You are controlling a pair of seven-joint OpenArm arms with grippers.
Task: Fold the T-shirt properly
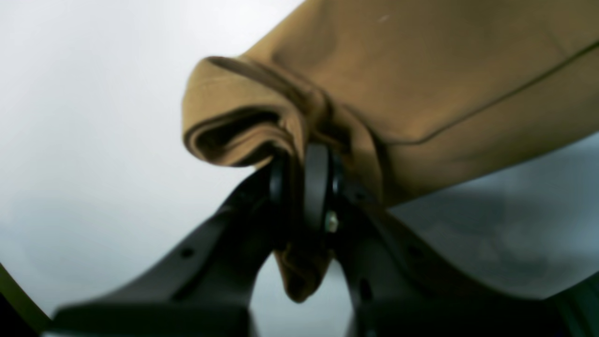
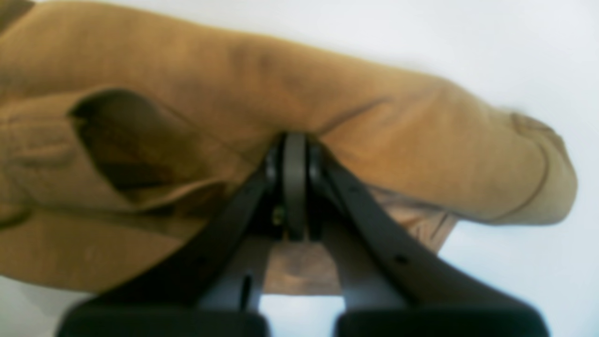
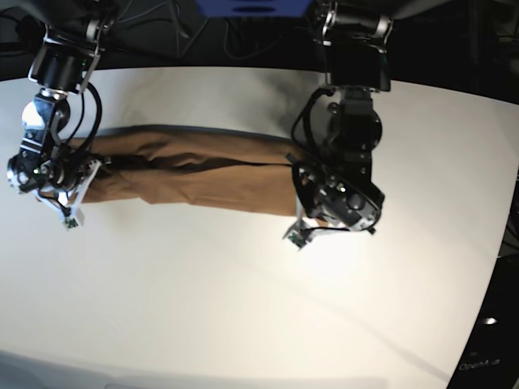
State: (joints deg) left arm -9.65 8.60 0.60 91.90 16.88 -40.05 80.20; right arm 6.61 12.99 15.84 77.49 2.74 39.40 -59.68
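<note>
A bare white counter (image 3: 243,300) fills the foreground. Beyond it, a tan T-shirt (image 3: 195,172) stretches sideways in a long narrow band between two black arms. The right gripper (image 2: 295,140) has its fingers clamped on bunched cloth at one end. The left gripper (image 1: 304,159) pinches a fold at the other end.
</note>
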